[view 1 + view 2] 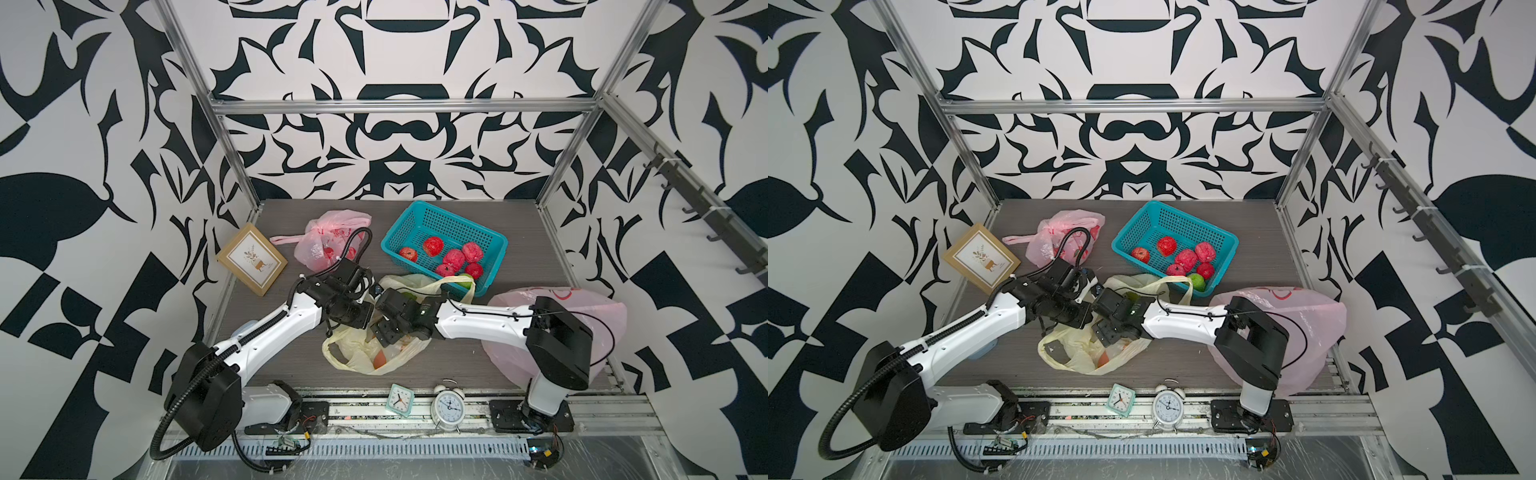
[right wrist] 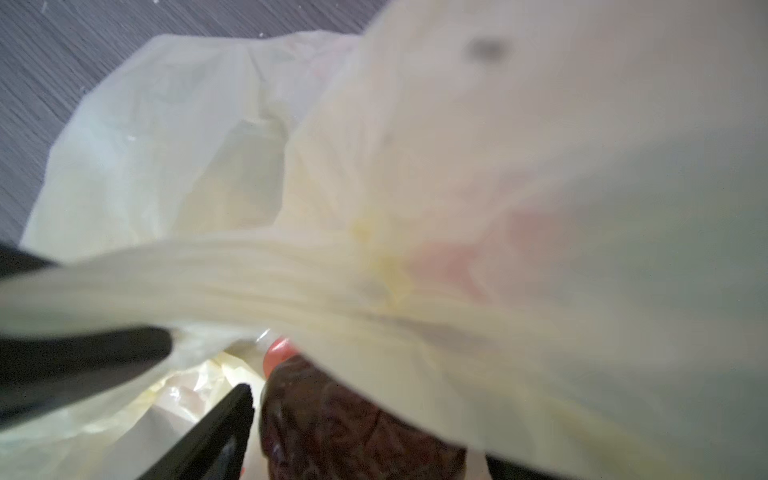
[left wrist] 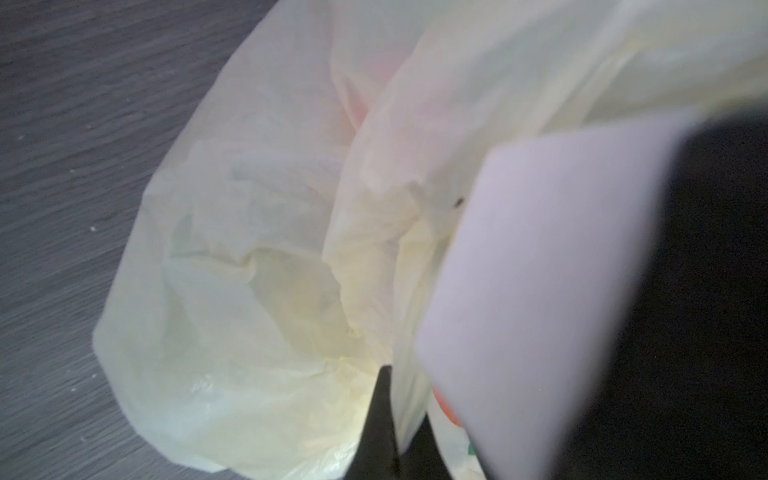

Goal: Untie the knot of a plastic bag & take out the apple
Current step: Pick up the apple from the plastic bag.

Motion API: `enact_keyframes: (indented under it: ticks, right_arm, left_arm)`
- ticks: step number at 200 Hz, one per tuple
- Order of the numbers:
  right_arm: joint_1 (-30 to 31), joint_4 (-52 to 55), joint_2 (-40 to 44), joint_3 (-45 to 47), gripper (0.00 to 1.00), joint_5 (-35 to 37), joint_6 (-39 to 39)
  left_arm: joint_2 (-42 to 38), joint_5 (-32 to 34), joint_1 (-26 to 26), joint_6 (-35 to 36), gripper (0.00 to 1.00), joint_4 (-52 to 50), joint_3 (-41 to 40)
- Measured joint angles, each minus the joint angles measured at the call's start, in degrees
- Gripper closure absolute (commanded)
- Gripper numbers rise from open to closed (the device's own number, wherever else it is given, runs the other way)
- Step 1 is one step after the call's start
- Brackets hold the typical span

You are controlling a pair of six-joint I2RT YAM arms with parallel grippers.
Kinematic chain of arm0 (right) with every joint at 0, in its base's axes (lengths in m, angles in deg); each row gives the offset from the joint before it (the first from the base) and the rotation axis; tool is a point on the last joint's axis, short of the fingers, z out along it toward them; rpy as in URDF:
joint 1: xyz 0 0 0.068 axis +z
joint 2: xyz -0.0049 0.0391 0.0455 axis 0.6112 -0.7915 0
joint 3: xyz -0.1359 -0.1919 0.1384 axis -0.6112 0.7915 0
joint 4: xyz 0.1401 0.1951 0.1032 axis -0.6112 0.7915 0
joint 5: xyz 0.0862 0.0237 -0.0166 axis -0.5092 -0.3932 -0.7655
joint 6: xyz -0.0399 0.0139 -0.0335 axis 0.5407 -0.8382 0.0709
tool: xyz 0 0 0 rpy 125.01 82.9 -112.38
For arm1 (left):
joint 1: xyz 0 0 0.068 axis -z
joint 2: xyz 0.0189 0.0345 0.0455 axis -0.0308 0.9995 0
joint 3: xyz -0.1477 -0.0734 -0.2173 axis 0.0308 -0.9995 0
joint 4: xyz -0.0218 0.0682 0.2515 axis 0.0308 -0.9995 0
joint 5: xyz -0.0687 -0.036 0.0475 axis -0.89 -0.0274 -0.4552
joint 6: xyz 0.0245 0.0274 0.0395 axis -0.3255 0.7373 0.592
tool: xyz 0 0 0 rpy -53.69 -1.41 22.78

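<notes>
Right end effector (image 1: 386,336) beside bagged apple (image 1: 379,359)

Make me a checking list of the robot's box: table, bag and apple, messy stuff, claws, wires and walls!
Surface: grey wood-grain table, pale specks.
Job's things: yellow bag lies front centre, mouth open; orange-red apple shows through it.
Clutter: teal basket holding red fruits and a green fruit; rear pink bag; big pink bag behind the right arm; picture frame; square clock; round alarm clock.
Grippers: left gripper shut on the yellow bag's film; right gripper open, reaching into the bag.
Cables: black hose loops from the left arm's base; wire loop arcs over the rear pink bag.
Surroundings: black-and-white patterned walls, metal frame, hook rail.
</notes>
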Motion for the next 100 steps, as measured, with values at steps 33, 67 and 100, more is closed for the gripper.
enact_keyframes:
  ticks: [33, 67, 100]
  right_arm:
    - [0.0, 1.5, -0.7, -0.8, 0.25, 1.0, 0.3]
    - [0.0, 2.8, -1.2, -1.7, 0.43, 1.3, 0.5]
    - [-0.3, 4.0, -2.1, -3.2, 0.48, 0.1, 0.6]
  left_arm:
    - [0.4, -0.4, -0.5, 0.6, 0.98, -0.1, 0.0]
    - [0.9, -1.1, -1.2, 1.5, 0.98, -0.1, 0.0]
    - [1.2, -1.4, -2.2, 1.7, 0.98, 0.3, 0.0]
